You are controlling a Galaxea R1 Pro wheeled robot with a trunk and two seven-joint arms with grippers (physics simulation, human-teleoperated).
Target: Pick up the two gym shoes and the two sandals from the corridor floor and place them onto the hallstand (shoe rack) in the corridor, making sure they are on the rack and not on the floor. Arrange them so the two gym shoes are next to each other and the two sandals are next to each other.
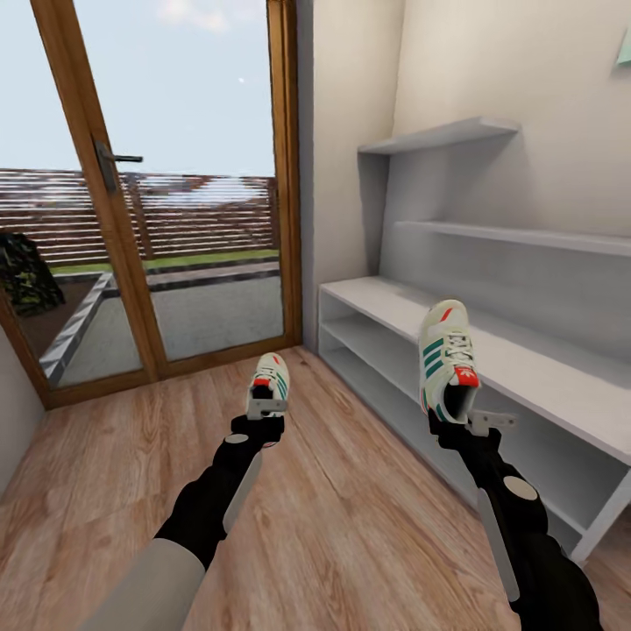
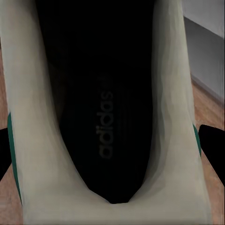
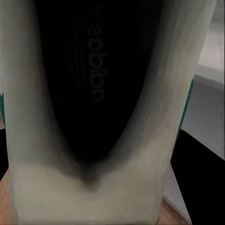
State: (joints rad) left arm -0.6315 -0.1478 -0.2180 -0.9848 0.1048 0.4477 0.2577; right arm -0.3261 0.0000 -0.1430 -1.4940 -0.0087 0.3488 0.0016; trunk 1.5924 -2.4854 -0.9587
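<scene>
Gym shoes: both lifted, none yet on the hallstand

Gym shoe, left (image 1: 269,379). Off-white, green stripes, red-orange tongue label. Held clear of the corridor floor (image 1: 350,526) by the left gripper (image 1: 263,410), at about 6 o'clock in the head view, slightly toward 7. Toe pointed away from the robot, toward the glass door (image 1: 175,175). Left wrist view: dark insole and pale collar (image 2: 108,117) close up, black fingers (image 2: 213,143) at either flank of the heel. Gripper judged pinched on the heel; contact itself hidden by the shoe.

Gym shoe, right (image 1: 447,359). Same pattern, red-orange tongue label. Held by the right gripper (image 1: 469,421) at about 4 o'clock, toe up and away, overlapping the bench top of the hallstand (image 1: 543,368) in the picture; above it or in front of it, cannot tell. Right wrist view: insole and collar (image 3: 93,93) close up, grey shelf surface beyond. Gripper judged clamped on the heel rim.

Hallstand. Pale grey, at 3 o'clock, running from 1 toward 4. Bench top, two open rows beneath, stepped shelves above: no footwear seen on any visible part.

Progress, as a judgement:
- Done: both gym shoes off the floor, one per arm.
- Pending: setting the pair down side by side on the rack; right shoe nearest, left shoe well apart from it over bare planks.
- Pending: fetching the two sandals, then placing them side by side.
- Roughly a quarter through; no placement complete.
</scene>
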